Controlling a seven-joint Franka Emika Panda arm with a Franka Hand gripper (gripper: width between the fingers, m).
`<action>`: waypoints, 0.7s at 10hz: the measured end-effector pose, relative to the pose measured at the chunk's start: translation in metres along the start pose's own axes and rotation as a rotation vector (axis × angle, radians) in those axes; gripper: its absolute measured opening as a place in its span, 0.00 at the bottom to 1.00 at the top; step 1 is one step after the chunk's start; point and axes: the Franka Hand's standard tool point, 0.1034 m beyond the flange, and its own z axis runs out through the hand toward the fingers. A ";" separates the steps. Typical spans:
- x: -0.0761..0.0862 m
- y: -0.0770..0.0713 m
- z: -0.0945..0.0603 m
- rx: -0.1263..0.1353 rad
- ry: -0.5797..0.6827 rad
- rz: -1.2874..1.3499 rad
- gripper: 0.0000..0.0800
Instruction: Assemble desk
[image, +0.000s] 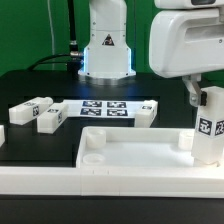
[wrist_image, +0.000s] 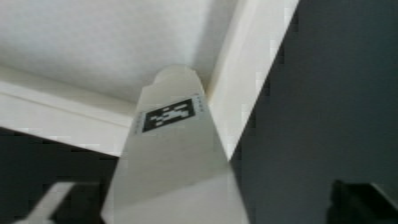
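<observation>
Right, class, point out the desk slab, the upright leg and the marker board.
desk slab (image: 135, 156): exterior view, bare inner floor.
upright leg (image: 207, 127): exterior view, tagged face.
marker board (image: 108, 107): exterior view, middle tags.

Light: bright and even in the exterior view, coming from above.
Glare: the white slab and robot base are nearly bleached out.
Shadows: soft and faint on the black table.
Wrist view: dimmer, with the leg close and blurry and its tag smeared.
</observation>
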 end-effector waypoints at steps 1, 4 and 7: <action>0.000 0.000 0.000 0.000 0.000 0.002 0.61; 0.000 0.003 0.000 -0.004 0.001 0.004 0.38; -0.001 0.007 -0.001 0.005 0.002 0.043 0.38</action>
